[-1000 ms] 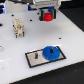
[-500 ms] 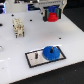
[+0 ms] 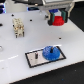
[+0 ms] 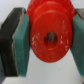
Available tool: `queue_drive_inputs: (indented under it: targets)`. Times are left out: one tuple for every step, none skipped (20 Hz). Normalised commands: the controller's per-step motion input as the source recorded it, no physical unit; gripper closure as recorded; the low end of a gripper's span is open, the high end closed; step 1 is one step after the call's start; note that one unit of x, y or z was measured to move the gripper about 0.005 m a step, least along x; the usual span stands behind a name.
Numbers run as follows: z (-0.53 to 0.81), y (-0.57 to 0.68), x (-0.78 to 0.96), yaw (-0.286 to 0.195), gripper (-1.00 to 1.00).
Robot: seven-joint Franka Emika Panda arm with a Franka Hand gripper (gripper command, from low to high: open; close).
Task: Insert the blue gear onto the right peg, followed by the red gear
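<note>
The blue gear (image 3: pixel 51 53) lies flat on the right end of the grey black-bordered plate (image 3: pixel 34 58), over the right peg, which shows in its centre hole. The plate's other pin (image 3: pixel 36 55) stands bare at the left. My gripper (image 3: pixel 58 21) hangs high above the table, beyond and to the exterior view's right of the plate, shut on the red gear (image 3: pixel 58 21). In the wrist view the red gear (image 4: pixel 49 36) fills the frame, its centre hole facing the camera, clamped between the teal pads (image 4: pixel 21 47).
A small white and tan block object (image 3: pixel 19 27) stands on the white table (image 3: pixel 15 50) at the exterior view's left. Blue items (image 3: pixel 15 9) lie along the dark back edge.
The gripper with the red gear has moved toward the exterior view's right above the table. The blue gear has not moved on the plate.
</note>
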Motion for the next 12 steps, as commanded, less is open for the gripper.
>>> queue_drive_inputs:
  targets:
    - [0.30, -0.06, 0.88, 0.000, 1.00]
    - [0.30, -0.06, 0.86, 0.000, 1.00]
    - [0.28, -0.07, 0.88, 0.000, 1.00]
    - [0.26, -0.11, 0.87, 0.000, 1.00]
    - [0.24, -0.12, 0.86, 0.000, 1.00]
    - [0.18, -0.15, 0.86, 0.000, 1.00]
    - [0.18, -0.17, 0.83, 0.000, 1.00]
    - [0.11, -0.18, 0.78, 0.000, 1.00]
    - [0.09, -0.20, 0.75, 0.000, 1.00]
    - [0.06, -0.23, 0.69, 0.000, 1.00]
    - [0.01, -0.24, 0.64, 0.000, 1.00]
    - [0.03, -0.24, 0.67, 0.000, 1.00]
